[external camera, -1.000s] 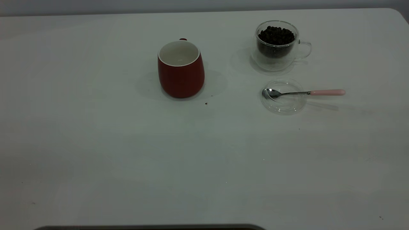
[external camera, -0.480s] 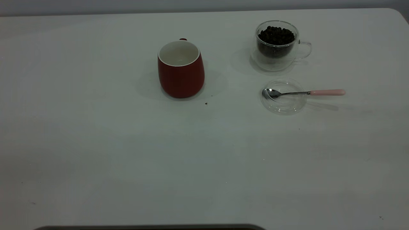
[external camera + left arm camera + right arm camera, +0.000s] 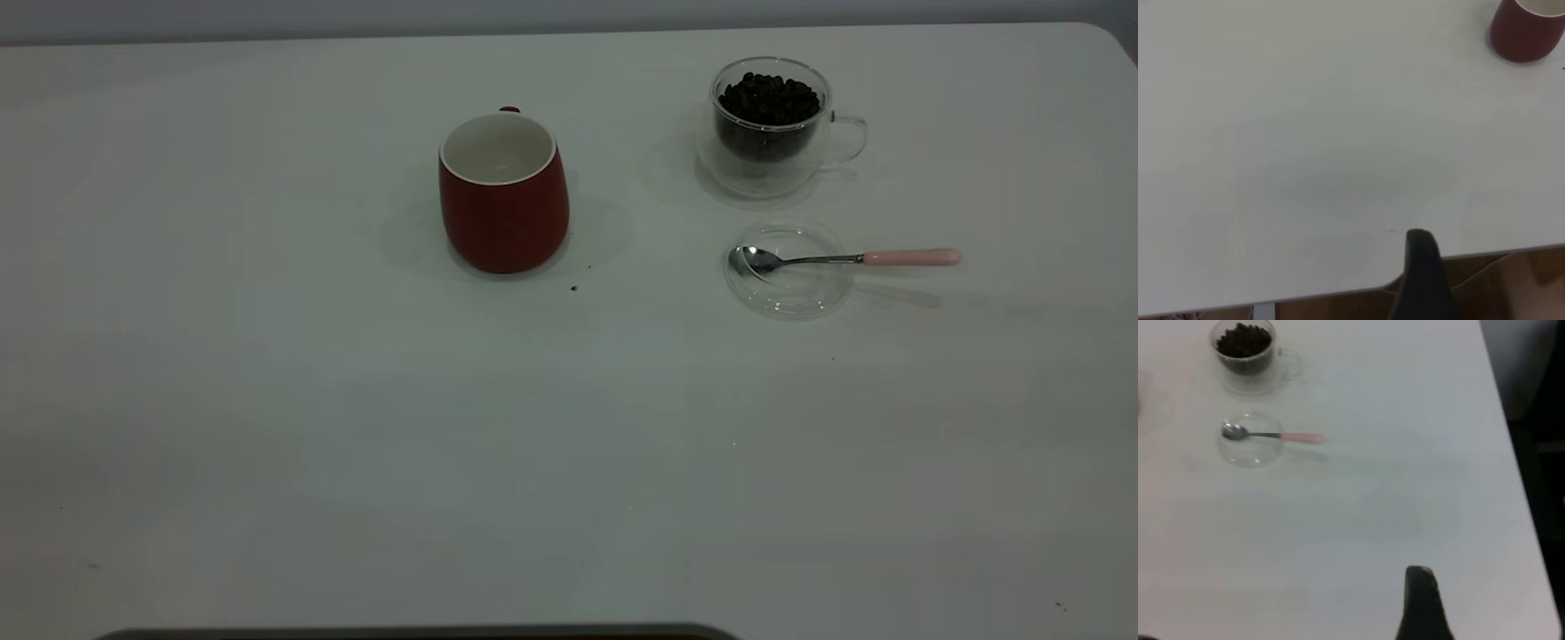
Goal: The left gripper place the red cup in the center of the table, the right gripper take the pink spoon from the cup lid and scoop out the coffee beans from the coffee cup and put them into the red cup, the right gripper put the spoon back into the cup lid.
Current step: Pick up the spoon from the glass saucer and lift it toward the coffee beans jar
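Red cup unmarked, pink spoon on cup lid, both grippers open

Both my arms held back, out of the exterior view

My left gripper shows in its wrist view only as one dark finger, hanging over the near edge of the table. My right gripper shows the same way in its own wrist view, one dark finger above the table surface near its edge. Neither touches anything. Both pairs of fingers stand open.
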